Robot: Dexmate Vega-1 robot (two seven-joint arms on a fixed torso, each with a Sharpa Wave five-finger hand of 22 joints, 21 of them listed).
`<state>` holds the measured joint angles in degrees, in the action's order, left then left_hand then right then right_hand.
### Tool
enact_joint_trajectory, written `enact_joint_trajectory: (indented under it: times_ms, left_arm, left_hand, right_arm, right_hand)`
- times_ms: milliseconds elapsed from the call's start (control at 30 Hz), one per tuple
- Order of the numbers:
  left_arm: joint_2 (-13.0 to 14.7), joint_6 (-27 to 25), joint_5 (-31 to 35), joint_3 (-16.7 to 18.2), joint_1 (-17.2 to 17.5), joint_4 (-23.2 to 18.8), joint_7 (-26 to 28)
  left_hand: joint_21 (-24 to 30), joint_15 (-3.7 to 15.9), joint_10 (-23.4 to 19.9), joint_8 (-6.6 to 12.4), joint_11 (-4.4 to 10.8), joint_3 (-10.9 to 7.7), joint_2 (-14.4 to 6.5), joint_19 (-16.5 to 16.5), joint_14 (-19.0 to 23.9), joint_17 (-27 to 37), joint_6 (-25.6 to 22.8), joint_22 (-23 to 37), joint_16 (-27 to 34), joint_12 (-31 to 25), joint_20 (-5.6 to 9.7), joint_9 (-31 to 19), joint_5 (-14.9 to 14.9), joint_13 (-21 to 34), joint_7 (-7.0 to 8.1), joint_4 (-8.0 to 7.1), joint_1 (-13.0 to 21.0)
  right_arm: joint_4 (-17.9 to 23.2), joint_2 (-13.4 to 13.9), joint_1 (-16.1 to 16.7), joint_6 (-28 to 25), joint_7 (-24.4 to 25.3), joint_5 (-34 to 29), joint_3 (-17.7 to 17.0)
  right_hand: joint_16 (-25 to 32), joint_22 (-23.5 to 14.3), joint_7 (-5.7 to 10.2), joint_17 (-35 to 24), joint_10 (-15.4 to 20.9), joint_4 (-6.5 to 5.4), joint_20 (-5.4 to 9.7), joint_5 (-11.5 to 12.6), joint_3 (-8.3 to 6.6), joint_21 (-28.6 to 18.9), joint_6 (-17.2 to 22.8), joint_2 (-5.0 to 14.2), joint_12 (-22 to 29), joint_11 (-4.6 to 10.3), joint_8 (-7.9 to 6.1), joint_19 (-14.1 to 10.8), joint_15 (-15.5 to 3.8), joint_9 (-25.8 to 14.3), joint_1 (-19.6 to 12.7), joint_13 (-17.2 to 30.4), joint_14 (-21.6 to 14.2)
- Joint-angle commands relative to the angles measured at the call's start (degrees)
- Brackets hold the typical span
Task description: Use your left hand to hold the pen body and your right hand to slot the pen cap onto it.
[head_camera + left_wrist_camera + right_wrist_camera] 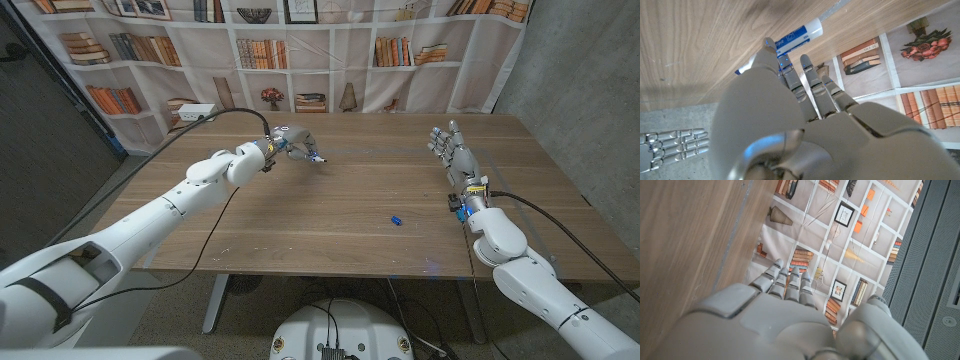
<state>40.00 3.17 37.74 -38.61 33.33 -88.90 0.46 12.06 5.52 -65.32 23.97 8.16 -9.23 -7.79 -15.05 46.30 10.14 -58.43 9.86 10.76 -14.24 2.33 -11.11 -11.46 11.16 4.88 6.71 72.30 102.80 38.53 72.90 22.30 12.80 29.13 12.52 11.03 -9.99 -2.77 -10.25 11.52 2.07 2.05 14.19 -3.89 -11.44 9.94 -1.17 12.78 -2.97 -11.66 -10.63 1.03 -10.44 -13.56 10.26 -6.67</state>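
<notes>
Blue pen cap (396, 218), white-blue pen body (799, 37).

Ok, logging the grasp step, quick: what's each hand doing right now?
Left hand: holding the pen body.
Right hand: open, holding nothing.

right hand (790, 315) | fingers (790, 282) straight, empty | over wooden table (685, 240) | bookshelf backdrop (840, 240) beyond
</notes>
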Motion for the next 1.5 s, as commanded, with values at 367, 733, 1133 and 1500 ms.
enact_joint_trajectory:
  times_ms: [367,733,1133,1500]
  left_arm:
    - [-3.70,1.19,-11.06,6.92,5.81,-2.71,12.77]
    - [-4.25,12.77,-23.59,9.25,6.45,3.80,11.18]
    - [-6.58,18.62,-28.70,10.41,6.82,8.32,11.20]
    - [-7.58,19.09,-27.71,9.57,4.94,9.32,10.56]
  left_hand:
    - [-0.33,6.89,-2.19,0.38,1.55,-1.98,-0.29,-0.47,0.74,0.05,-3.78,0.21,-0.12,-0.43,7.08,-0.31,-0.27,6.83,-4.22,-1.35,0.49]
    - [-0.44,6.89,-2.17,0.39,1.29,-2.30,-0.17,-0.46,0.81,0.05,-3.65,0.21,-0.20,-0.47,6.91,-0.31,-0.16,7.31,-4.26,-1.46,0.50]
    - [-0.58,6.81,-2.06,0.45,1.42,-2.54,0.06,-0.27,0.67,0.04,-3.68,0.22,-0.30,-0.43,6.76,-0.29,-0.03,7.75,-4.44,-1.59,0.40]
    - [-0.68,6.78,-1.97,0.47,1.11,-2.84,0.16,-0.04,0.50,0.04,-3.41,0.22,-0.34,-0.37,6.44,-0.40,0.06,8.16,-4.49,-1.73,0.32]
  right_arm:
    - [14.74,1.72,11.68,-7.65,11.76,-13.90,-3.47]
    - [23.65,3.15,16.88,-21.85,20.72,-29.73,-3.77]
    - [31.17,4.87,20.91,-35.72,22.78,-36.73,-3.71]
    - [36.41,7.64,20.88,-49.29,23.73,-45.04,-0.52]
  right_hand:
    - [0.26,-0.35,1.65,-0.10,2.59,1.58,1.77,0.11,-0.80,-0.59,1.98,0.69,0.65,1.38,-0.51,-1.78,-1.07,-0.20,-3.12,0.23,-1.83]
    - [0.79,-0.36,2.75,0.00,5.74,3.87,1.72,-0.16,-2.09,-1.58,5.14,1.64,1.21,2.15,-1.13,-6.31,-2.48,-0.39,-7.44,0.21,-6.15]
    - [0.62,-0.35,3.43,0.06,8.22,6.14,1.76,-0.80,-3.73,-1.44,7.62,2.61,1.52,2.96,-1.49,-7.91,-3.16,-0.51,-12.31,0.20,-8.37]
    - [0.83,-0.40,5.24,0.08,14.49,7.12,2.14,-0.78,-4.03,-1.71,13.11,0.67,2.75,6.19,-2.36,-11.84,-4.99,-0.67,-16.79,0.16,-13.59]
